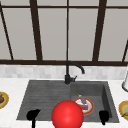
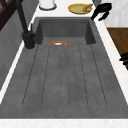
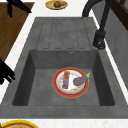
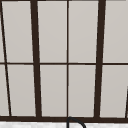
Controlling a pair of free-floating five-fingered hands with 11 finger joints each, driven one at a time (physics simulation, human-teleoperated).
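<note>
Plate [image 3: 70,93] in sink [image 3: 37,82] basin, eggplant [image 3: 80,80] on plate, faucet [image 1: 68,75] behind sink

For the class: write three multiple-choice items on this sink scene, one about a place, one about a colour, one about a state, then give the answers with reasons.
1. Where does the plate with the aubergine lie?
A. on the drainboard
B. in the sink basin
C. on the window sill

2. What colour is that plate's rim?
A. red
B. blue
C. green

3. What does the right hand hold?
A. the tap
B. the plate
C. nothing

Answers:
1 B: the plate sits on the floor of the sink basin, the aubergine on it.
2 A: a red ring runs round the plate.
3 C: the right hand hovers at the basin's front edge, apart from the tap; the left hand is likewise free.
</note>
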